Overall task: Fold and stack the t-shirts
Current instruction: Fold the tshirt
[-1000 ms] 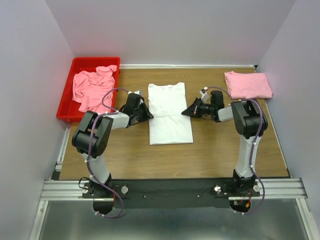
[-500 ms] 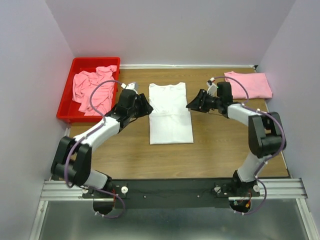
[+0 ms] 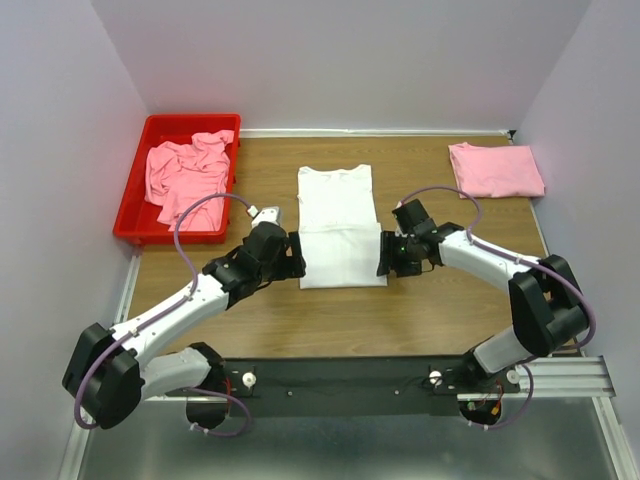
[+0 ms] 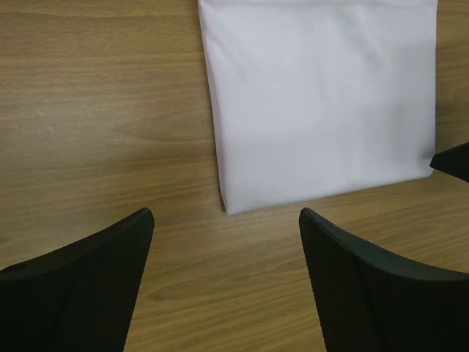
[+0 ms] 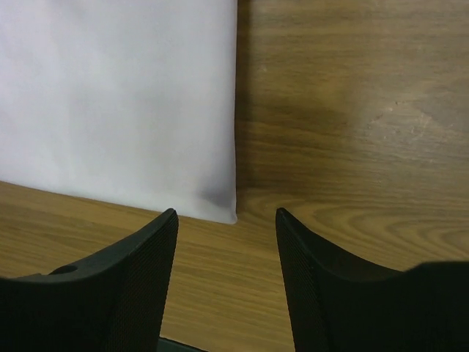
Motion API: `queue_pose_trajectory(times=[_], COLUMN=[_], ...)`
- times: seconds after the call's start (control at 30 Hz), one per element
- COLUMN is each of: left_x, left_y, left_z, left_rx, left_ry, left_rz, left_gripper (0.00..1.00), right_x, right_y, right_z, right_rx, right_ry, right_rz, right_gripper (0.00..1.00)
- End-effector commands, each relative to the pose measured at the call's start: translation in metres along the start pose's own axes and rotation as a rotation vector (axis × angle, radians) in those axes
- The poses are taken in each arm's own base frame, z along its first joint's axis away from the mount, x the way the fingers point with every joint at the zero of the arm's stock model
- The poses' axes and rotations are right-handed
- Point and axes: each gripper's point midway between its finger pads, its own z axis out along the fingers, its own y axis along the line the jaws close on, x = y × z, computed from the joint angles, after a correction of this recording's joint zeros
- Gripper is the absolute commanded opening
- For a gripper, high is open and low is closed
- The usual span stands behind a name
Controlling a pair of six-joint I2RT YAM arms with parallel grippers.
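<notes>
White t-shirt, long axis front-to-back on worktop. Left pincer and right pincer, both spread wide, flank its near corners, the right one closer.

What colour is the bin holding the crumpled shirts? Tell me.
The bin is red; the top external view shows it best.

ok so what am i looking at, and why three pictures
Two robot arms are mounted on a bar in front of a wooden table. The wide picture looks down from above; the other two come from cameras on each wrist, so the black wedges are each arm's own fingers. A folded white cotton t-shirt lies in the middle, a folded pink t-shirt at far right, crumpled pink t-shirts in a red plastic bin at left. The left gripper and right gripper are open at the white shirt's near corners, holding nothing.
</notes>
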Motion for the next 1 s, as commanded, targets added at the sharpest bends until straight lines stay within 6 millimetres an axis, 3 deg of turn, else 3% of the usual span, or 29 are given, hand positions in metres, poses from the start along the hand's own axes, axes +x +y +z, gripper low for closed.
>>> queue_pose_trajectory(times=[0.0, 0.6, 0.97], left_x=[-0.002, 0.006, 0.006], left_y=[0.01, 0.011, 0.01], left_z=[-0.004, 0.002, 0.002], left_rx=[-0.059, -0.055, -0.051], left_ry=[-0.035, -0.028, -0.034], left_rz=[-0.022, 0.001, 0.01], left_gripper=[0.93, 0.91, 0.91], right_x=[0.02, 0.036, 0.061], right_y=[-0.016, -0.008, -0.03], right_z=[-0.005, 0.02, 0.038], right_rx=[0.135, 0.157, 0.265], right_ry=[0.024, 0.065, 0.133], right_rz=[0.029, 0.119, 0.135], right_gripper=[0.62, 0.46, 0.34])
